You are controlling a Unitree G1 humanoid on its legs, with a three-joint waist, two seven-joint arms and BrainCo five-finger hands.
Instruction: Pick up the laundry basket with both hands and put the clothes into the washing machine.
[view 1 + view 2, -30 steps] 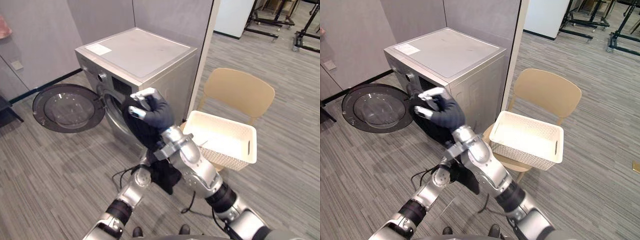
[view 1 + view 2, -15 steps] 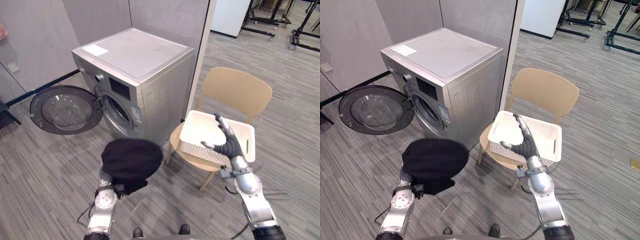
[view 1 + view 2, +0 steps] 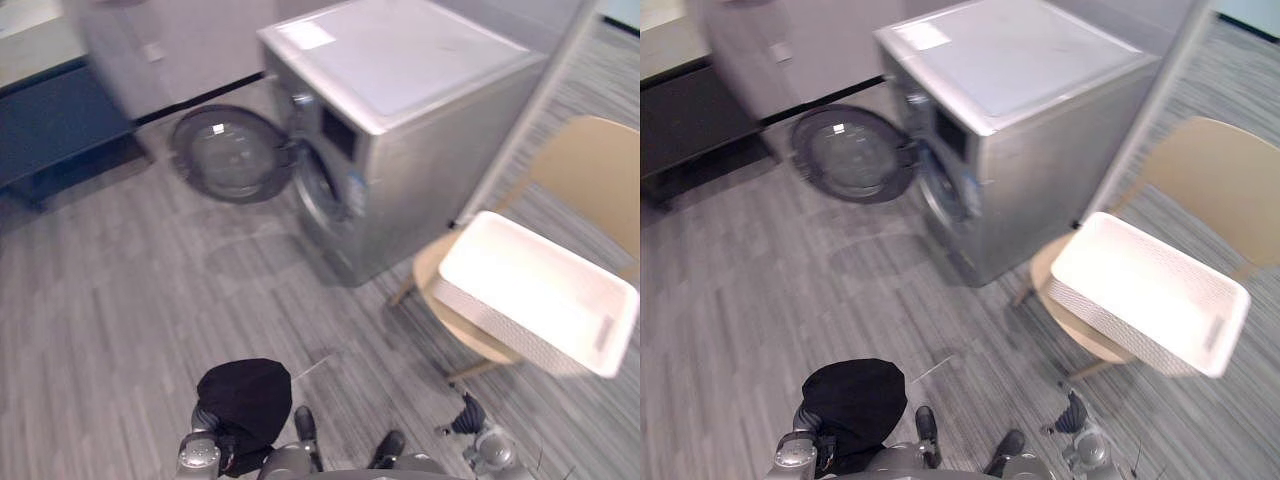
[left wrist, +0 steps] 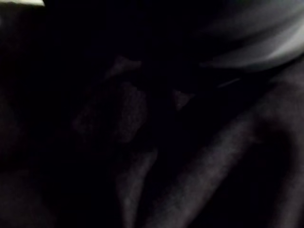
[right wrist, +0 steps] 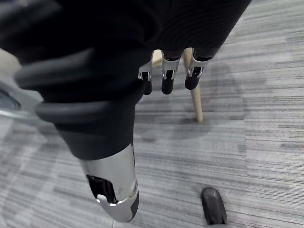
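Carrying the black clothes (image 3: 245, 398) low at the near left, draped over the left robot hand, so not being able to tell its grip. Hanging the right robot hand (image 5: 164, 76) at the near right, fingers straight and loose, gripping nothing. Having the laundry basket (image 3: 535, 300) on the chair (image 3: 590, 165) to the right. Facing the washing machine (image 3: 410, 110) farther ahead, well apart, door (image 3: 228, 155) open leftwards; probably needing a forward reach, left arm being nearer.

Right hand (image 5: 95, 99): matte dark cover over back and wrist, ribbed in rounded ridges. Fingers (image 5: 167, 78): silver links ending in rounded black tips. Thumb (image 5: 114, 187): polished silver shell with a dark slot in its side and a black tip. Left arm (image 3: 198, 456): silver-grey, with a round joint cap.
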